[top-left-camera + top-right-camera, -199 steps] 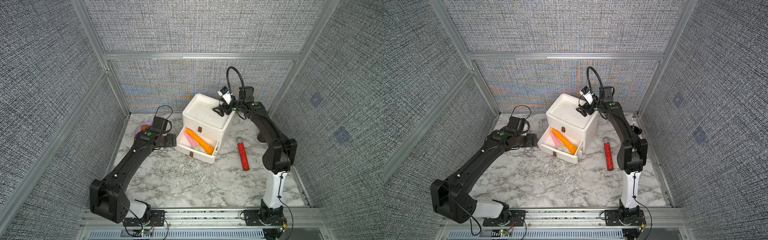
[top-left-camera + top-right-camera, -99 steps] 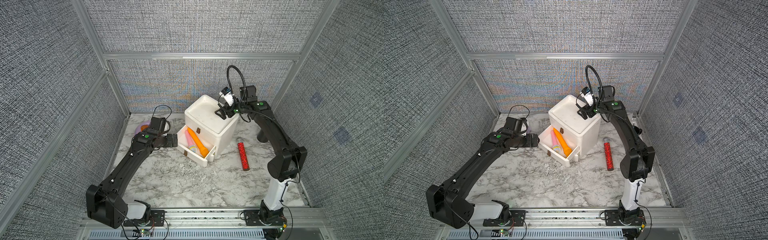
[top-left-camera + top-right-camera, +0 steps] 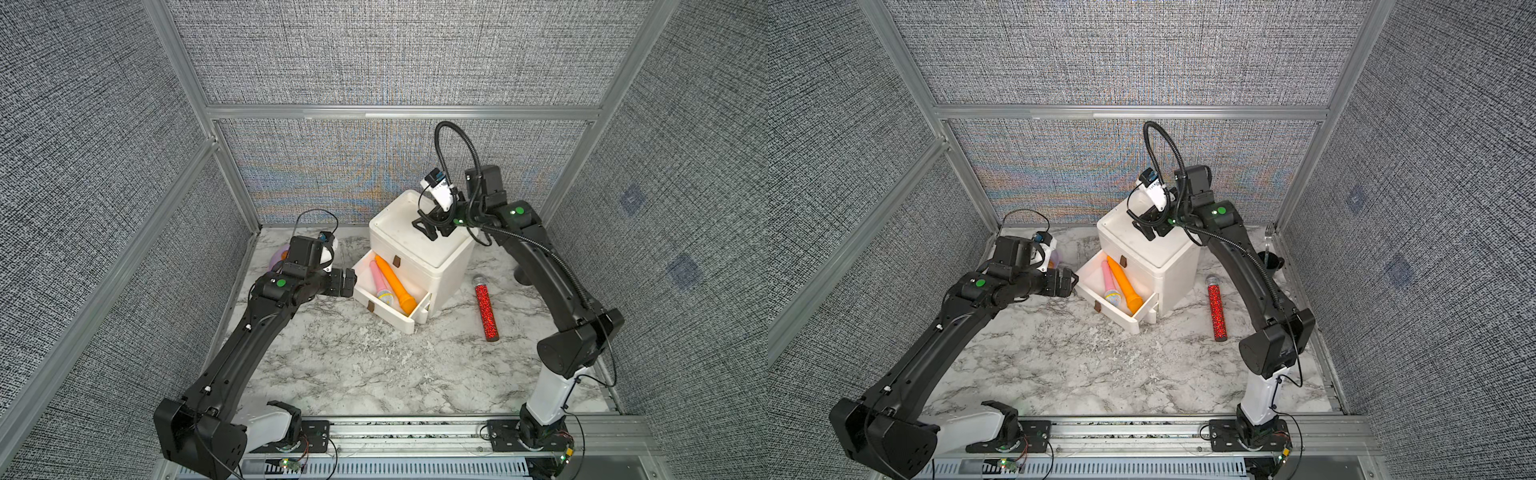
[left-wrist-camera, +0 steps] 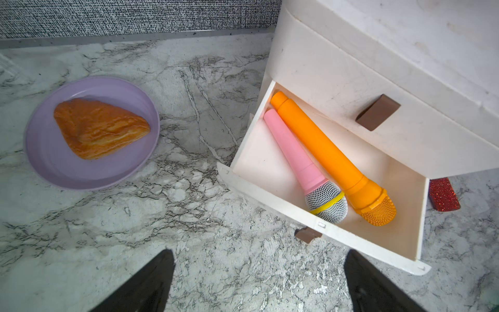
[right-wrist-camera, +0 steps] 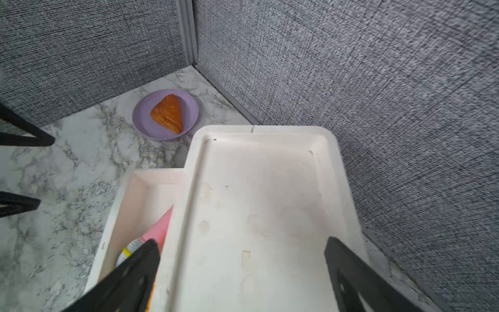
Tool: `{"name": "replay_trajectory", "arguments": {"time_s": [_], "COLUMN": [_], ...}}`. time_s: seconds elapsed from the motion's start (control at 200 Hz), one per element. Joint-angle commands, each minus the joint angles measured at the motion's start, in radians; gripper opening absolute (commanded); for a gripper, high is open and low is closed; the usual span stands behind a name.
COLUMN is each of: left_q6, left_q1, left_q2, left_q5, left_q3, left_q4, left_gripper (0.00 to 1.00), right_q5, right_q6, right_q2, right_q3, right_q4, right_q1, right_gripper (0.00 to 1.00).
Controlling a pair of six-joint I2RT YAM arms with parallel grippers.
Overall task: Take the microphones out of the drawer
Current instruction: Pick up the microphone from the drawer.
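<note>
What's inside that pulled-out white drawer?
Inside the drawer lie an orange microphone and a pink microphone, side by side, heads toward its front. Whatever sits farther back under the cabinet is covered.

The drawer (image 4: 259,164) looks matt white plastic, the orange microphone (image 4: 322,148) smooth plastic, the worktop (image 4: 189,229) polished marble, the walls (image 3: 374,54) woven cloth.

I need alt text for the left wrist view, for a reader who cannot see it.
An open white drawer holds an orange microphone and a pink microphone, side by side. Beside it, on the marble table, a purple plate carries a pastry. The left gripper is open.
</note>
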Motion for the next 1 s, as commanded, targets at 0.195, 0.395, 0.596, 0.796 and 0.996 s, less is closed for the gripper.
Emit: {"name": "replay_trajectory", "arguments": {"time_s": [0.195, 0.395, 0.596, 0.796, 0.996], "left_q6": [0.145, 0.216, 0.268, 0.258, 0.26], "left_q1": [0.007, 0.009, 0.01, 0.015, 0.016], "left_q2": [-0.138, -0.234, -0.309, -0.365, -0.376], "left_q5": [0.118, 0.143, 0.181, 0.272, 0.291], "left_q3": [-0.04, -0.047, -0.049, -0.088, -0.112], "left_q4": [0.0, -0.035, -0.029, 0.02, 0.028], "left_gripper": [1.0, 1.0, 1.0, 1.0, 1.0], "right_q5": [-0.027, -0.006, -0.006, 0.039, 0.126], "right_q6": [0.141, 0.175, 0.249, 0.348, 0.378], "right_q2": [-0.043, -0.021, 0.02, 0.088, 0.158], "right_q3": [-0.151, -0.194, -0.175, -0.141, -0.108], "right_q4": [0.037, 0.025, 0.038, 0.069, 0.057], "right_q1": [0.138, 0.225, 0.275, 0.286, 0.308], "right_gripper": [0.97, 0.98, 0.97, 0.89, 0.84]}}
